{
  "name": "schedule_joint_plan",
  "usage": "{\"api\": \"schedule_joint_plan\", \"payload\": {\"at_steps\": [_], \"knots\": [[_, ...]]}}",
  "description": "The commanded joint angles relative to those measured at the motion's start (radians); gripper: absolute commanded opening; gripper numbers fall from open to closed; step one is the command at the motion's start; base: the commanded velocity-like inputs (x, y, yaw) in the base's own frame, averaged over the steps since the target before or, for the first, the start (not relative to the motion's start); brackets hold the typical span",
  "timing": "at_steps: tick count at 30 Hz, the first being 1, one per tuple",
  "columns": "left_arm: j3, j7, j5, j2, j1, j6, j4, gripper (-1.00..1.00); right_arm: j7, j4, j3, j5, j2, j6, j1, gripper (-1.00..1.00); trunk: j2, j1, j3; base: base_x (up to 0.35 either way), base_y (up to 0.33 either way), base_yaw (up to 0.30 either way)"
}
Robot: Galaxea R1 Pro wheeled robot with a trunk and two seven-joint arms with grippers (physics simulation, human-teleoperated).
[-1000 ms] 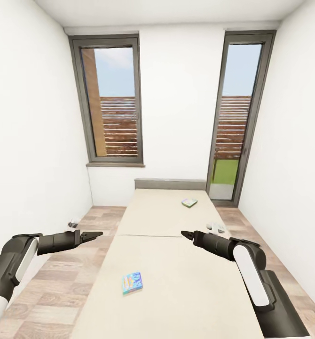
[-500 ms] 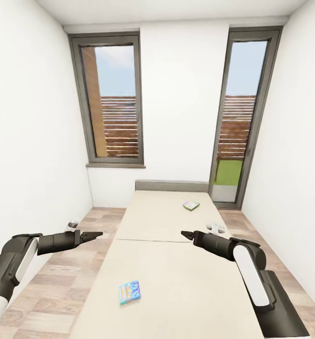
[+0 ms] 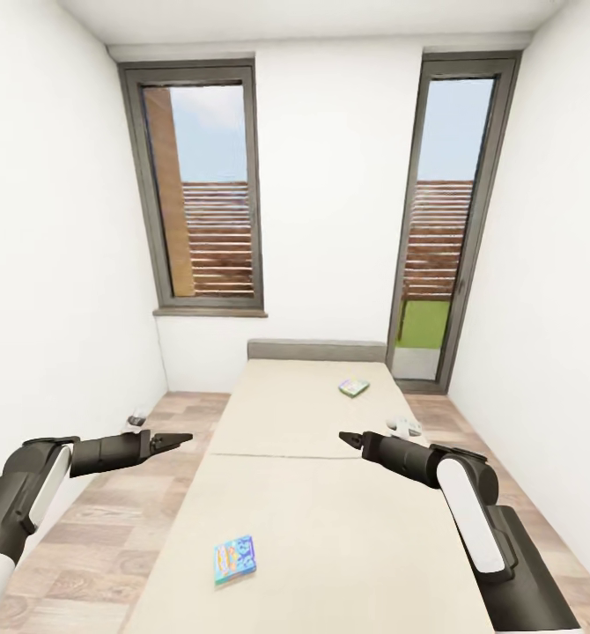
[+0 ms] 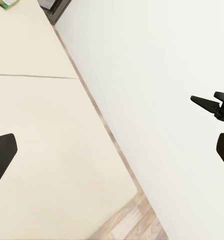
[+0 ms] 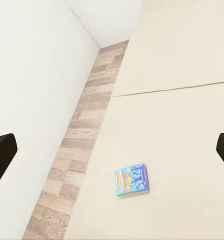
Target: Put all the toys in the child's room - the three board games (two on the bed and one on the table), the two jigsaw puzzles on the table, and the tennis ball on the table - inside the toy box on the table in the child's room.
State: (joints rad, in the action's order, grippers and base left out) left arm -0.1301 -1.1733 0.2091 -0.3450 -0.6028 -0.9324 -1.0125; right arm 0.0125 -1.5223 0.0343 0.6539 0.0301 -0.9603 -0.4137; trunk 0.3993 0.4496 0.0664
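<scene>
Cream bed (image 3: 330,528) holds two board games — the blue one (image 3: 234,560) near, the white-green one (image 3: 354,387) far. Left gripper (image 3: 182,438) and right gripper (image 3: 348,438) hover empty, fingers wide — both games await collecting.

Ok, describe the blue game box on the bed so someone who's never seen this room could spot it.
Start at the low, wide cream bed that runs toward the two tall windows. On its near half, close to the left edge, lies the flat blue cartoon-covered box. The other box, white-green, sits far off near the headboard.
</scene>
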Motion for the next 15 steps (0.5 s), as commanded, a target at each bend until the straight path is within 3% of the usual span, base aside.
{"api": "schedule_joint_plan", "payload": {"at_steps": [1, 6, 15], "knots": [[0.0, -0.001, 0.003, 0.0, 0.0, -0.006, 0.0, 1.0, 0.001, 0.0, 0.001, 0.0, 0.001, -0.003, -0.001, 1.0, 0.001, 0.0, 0.001, 0.006, -0.002, -0.15], [0.0, 0.0, 0.003, 0.0, 0.0, -0.006, 0.0, 1.0, 0.001, 0.0, 0.001, 0.001, 0.001, -0.003, -0.001, 1.0, 0.001, 0.0, 0.005, 0.04, -0.001, -0.13], [0.0, -0.002, 0.004, 0.0, 0.0, -0.005, 0.0, 1.0, 0.001, 0.0, 0.001, 0.0, 0.001, -0.003, -0.001, 1.0, 0.001, 0.0, 0.007, 0.162, 0.0, -0.034]]}}
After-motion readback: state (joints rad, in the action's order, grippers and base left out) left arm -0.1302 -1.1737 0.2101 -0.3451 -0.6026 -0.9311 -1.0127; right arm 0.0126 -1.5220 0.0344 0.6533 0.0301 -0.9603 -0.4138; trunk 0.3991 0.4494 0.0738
